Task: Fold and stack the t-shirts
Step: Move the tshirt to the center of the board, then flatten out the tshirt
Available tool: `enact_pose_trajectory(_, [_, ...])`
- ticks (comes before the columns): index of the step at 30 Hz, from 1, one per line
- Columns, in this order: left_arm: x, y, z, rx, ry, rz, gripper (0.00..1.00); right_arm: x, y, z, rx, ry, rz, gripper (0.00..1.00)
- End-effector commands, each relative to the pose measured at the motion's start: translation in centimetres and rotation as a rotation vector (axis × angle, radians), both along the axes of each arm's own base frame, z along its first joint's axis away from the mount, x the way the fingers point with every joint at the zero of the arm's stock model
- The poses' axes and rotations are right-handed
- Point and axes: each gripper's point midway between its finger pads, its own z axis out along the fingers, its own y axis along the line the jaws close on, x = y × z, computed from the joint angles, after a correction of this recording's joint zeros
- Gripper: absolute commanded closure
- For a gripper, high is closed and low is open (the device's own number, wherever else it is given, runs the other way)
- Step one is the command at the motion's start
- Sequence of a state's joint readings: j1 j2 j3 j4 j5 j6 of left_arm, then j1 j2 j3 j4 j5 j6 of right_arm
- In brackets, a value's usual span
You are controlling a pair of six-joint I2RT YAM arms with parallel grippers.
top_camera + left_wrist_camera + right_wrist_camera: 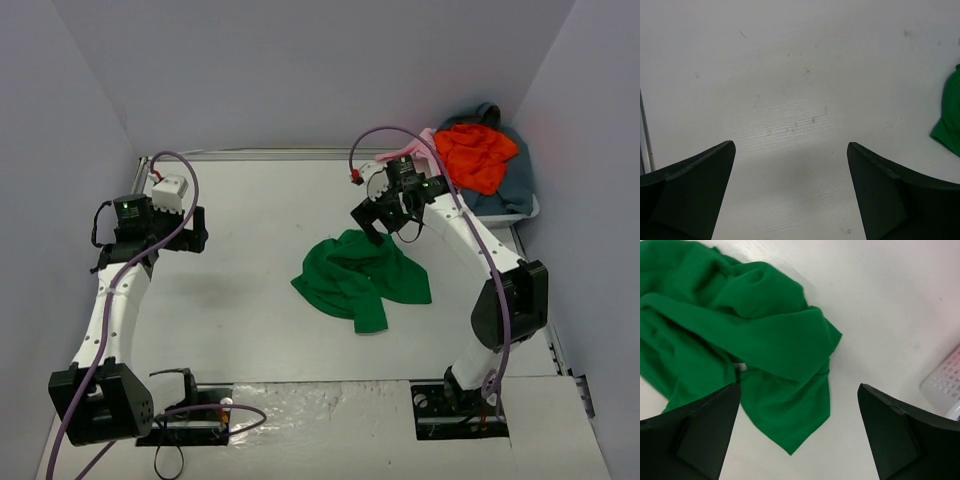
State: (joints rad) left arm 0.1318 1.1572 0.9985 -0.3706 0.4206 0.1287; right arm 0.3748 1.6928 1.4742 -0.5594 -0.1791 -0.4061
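— So where's the crumpled bright green cloth t-shirt (pixel 360 278)?
— Mid-table, stretched side to side, one flap toward the near edge. It's a white tabletop (pixel 250 200), pale walls (pixel 300 70). The left gripper (pixel 791 143) and right gripper (pixel 799 385) both gape wide.

**A:** What colours are on your table (pixel 230 300)?

**B:** Your table is pale grey-white. The green t-shirt (pixel 360 278) is bright, plain green with no print.

**A:** And the other shirts?

**B:** You've got an orange-red t-shirt (pixel 478 155), a pale pink t-shirt (pixel 425 143) and a grey-blue t-shirt (pixel 512 185), all plain. The tub (pixel 505 215) is white.

**A:** The robot?

**B:** Your left arm (pixel 110 300) and right arm (pixel 478 245) are white with black joints, and the cables (pixel 390 128) are purple. The left gripper (pixel 790 143) and right gripper (pixel 799 386) are black.
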Motion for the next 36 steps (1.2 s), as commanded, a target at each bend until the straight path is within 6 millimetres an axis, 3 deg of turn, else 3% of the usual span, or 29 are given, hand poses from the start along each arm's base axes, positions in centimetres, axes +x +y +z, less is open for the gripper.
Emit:
enact_pose_trajectory(1, [0.3, 0.0, 1.3, 0.010, -0.027, -0.003, 0.06, -3.9, 2.3, 4.1, 0.090, 0.008, 0.161, 0.01])
enact_pose_trajectory(7, [1.0, 0.2, 0.6, 0.029, 0.005, 0.008, 0.06, -11.7, 3.4, 0.3, -0.008, 0.219, 0.341, 0.11])
enact_pose_trajectory(11, [1.5, 0.0, 0.5, 0.048, 0.000, -0.002, 0.06, -14.5, 3.3, -3.0, -0.107, 0.305, 0.394, 0.23])
enact_pose_trajectory(15, [1.6, -1.8, -0.1, 0.122, 0.031, -0.080, 0.06, -15.3, 2.7, -5.7, -0.165, 0.381, 0.398, 0.35])
enact_pose_trajectory(16, [1.3, -3.2, -0.4, 0.128, 0.045, -0.121, 0.06, -15.4, 2.6, -6.1, -0.169, 0.393, 0.400, 0.36])
enact_pose_trajectory(20, [1.0, -4.5, -0.8, 0.110, 0.040, -0.158, 0.06, -15.4, 2.7, -7.6, -0.187, 0.428, 0.400, 0.35])
enact_pose_trajectory(29, [-0.3, -4.2, -2.4, 0.143, 0.072, -0.178, 0.06, -16.2, 3.0, -10.8, -0.255, 0.523, 0.409, 0.34])
enact_pose_trajectory(36, [-1.3, -4.3, -2.5, 0.143, 0.071, -0.195, 0.06, -16.4, 2.0, -12.5, -0.318, 0.553, 0.377, 0.37])
